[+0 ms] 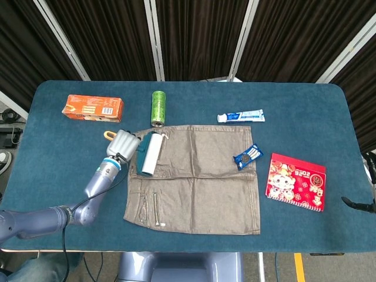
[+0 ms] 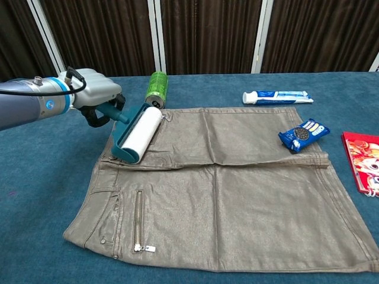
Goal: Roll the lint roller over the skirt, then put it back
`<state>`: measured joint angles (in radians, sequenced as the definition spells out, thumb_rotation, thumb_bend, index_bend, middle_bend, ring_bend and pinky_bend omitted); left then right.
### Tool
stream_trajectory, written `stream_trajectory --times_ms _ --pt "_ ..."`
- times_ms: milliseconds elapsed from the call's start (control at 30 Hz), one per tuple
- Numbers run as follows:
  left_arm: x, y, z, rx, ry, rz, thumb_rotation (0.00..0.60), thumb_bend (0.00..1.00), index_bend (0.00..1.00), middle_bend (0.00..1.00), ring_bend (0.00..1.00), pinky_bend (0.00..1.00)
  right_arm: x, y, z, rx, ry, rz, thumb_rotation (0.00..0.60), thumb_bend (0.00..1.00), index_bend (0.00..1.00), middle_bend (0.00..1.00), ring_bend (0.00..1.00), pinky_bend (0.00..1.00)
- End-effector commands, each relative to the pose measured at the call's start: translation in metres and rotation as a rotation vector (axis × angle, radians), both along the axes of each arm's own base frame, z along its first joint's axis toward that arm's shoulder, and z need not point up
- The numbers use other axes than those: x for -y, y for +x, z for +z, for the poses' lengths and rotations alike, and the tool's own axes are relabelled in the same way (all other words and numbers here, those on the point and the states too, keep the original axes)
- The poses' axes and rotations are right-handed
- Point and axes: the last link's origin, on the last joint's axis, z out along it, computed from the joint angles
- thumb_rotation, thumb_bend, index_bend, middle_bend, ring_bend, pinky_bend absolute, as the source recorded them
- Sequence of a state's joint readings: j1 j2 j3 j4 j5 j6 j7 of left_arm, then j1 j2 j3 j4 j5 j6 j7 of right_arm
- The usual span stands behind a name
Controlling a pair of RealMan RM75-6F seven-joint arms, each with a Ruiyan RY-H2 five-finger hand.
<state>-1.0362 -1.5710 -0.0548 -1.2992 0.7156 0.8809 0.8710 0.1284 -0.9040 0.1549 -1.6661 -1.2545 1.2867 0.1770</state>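
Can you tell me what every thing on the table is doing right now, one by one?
Lint roller: held, lying at the skirt's left edge.
Left hand: grips the roller's handle.
Skirt: spread flat, zipper closed.
Green can: lying on its side.
Toothpaste tube: lying flat, cap on.
Cookie packet: resting on the skirt's right edge.
Orange box: lying flat, closed.
Red calendar: lying flat.
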Motion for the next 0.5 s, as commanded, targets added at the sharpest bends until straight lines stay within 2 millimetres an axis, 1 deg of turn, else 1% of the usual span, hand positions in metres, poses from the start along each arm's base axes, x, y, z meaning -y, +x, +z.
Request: stream_trajectory --times_ms 33,300,500 --pt "0.004 0.014 -0.009 0.008 -0.017 -0.028 0.6 0.78 0.61 0.44 0.39 0.46 0.0 -0.001 0.001 0.004 -0.003 -0.001 0.6 0.0 0.0 0.0 0.0 0.0" --pt "0.025 0.069 -0.043 0.05 -0.079 -0.098 0.6 0.78 0.61 0.44 0.39 0.46 0.0 -0.001 0.004 0.017 -0.005 0.0 0.6 0.0 0.0 0.0 0.0 0.0" --pt "0.046 0.111 -0.068 0.043 -0.122 -0.172 0.6 0.78 0.61 0.44 0.39 0.46 -0.002 -0.002 0.008 0.027 -0.016 -0.001 0.6 0.0 0.0 0.0 0.0 0.0"
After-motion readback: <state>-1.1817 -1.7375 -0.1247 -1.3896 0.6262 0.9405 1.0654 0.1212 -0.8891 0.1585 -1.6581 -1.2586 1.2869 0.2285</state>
